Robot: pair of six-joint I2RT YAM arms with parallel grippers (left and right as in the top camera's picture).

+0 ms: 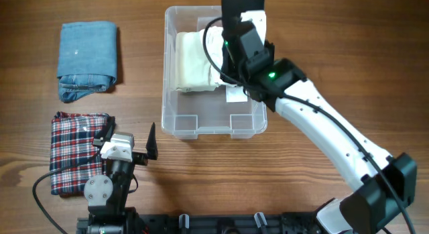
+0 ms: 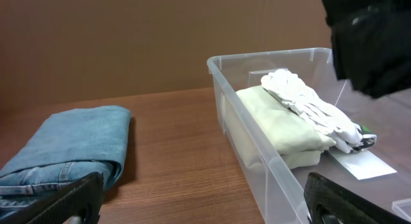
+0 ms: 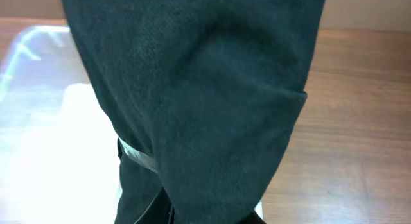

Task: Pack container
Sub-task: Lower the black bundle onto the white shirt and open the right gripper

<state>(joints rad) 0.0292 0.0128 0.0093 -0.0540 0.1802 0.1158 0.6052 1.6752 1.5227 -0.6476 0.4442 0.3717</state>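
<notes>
One container [image 1: 213, 120] is seen at the centre-back of the table [image 1: 221, 180]: clear plastic, rectangular, rounded corners, moulded ledges along the near inner wall, white label [image 2: 359, 163] on the base. It is partly filled at the far end, where one cream folded garment [image 2: 276, 124] is laid against the left wall and one white garment [image 2: 308, 102] is draped on top of it and to its right; the near end of the base is bare. Outside the bin, two folded items are counted, both well to its left: one blue denim piece [image 1: 87, 60] at the back and one red-and-blue plaid piece [image 1: 77, 153] at the front, partly covered by the left arm. The left gripper [image 1: 131, 130] is parked just beside the plaid piece, jaws spread wide, nothing held. The right gripper [image 1: 241, 16] is positioned over the far right part of the bin; its wrist view is about half blocked by dark teal fabric [image 3: 205, 89], so the fingers are hidden and whether that fabric is gripped cannot be told. The surface is brown wood grain. A plain brown wall [image 2: 128, 44] is seen behind the table.
</notes>
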